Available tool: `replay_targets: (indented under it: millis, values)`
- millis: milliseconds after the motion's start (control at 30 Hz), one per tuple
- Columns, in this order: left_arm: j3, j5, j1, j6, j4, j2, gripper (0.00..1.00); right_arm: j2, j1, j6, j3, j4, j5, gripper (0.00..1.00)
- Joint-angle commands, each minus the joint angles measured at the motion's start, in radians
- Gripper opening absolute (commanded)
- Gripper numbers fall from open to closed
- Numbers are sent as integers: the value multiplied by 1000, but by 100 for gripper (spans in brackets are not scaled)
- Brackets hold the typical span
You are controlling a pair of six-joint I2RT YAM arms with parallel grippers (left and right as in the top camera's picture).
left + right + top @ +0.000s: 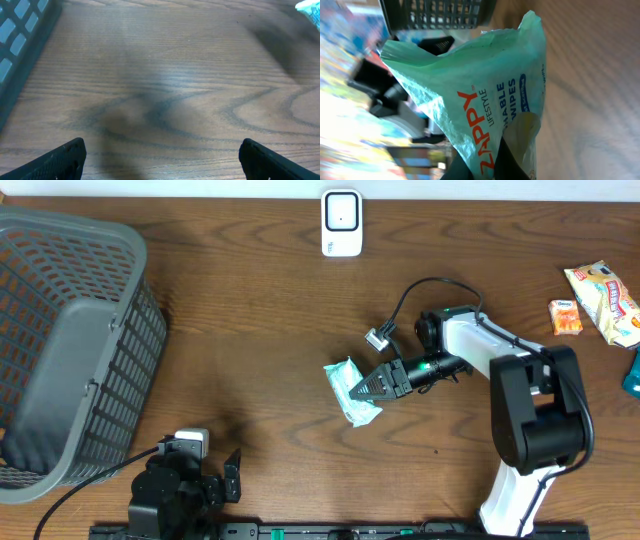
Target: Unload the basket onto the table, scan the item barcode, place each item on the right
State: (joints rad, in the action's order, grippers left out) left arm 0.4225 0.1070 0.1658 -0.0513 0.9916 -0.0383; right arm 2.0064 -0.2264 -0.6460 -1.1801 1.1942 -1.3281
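pinching the green wipes pack (346, 379), the right gripper (364, 390) is clamped; the left gripper (160, 159) gapes.

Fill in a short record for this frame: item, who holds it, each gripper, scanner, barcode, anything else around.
item: pale green wipes pack, printed "ZAPPY"
held by: right gripper, shut on the pack's edge
left gripper: open, empty, low over bare wood
scanner: white, at the far edge of the table, well apart from the pack
barcode: not visible in any view
other: grey basket at left; snack packets at far right
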Motion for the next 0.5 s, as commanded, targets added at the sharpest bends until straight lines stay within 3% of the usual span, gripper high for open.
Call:
replay_targets:
  millis: [0,200,467]
  values:
    - [4,13,3,6,2,2,98,-95,-6,-55,-23,-67,61,2]
    - [4,13,3,6,2,2,98,-131,-80,495,-69,-459,629,1]
    - [4,13,3,6,2,2,98,-127,-211,628,-81,-891,1161,1]
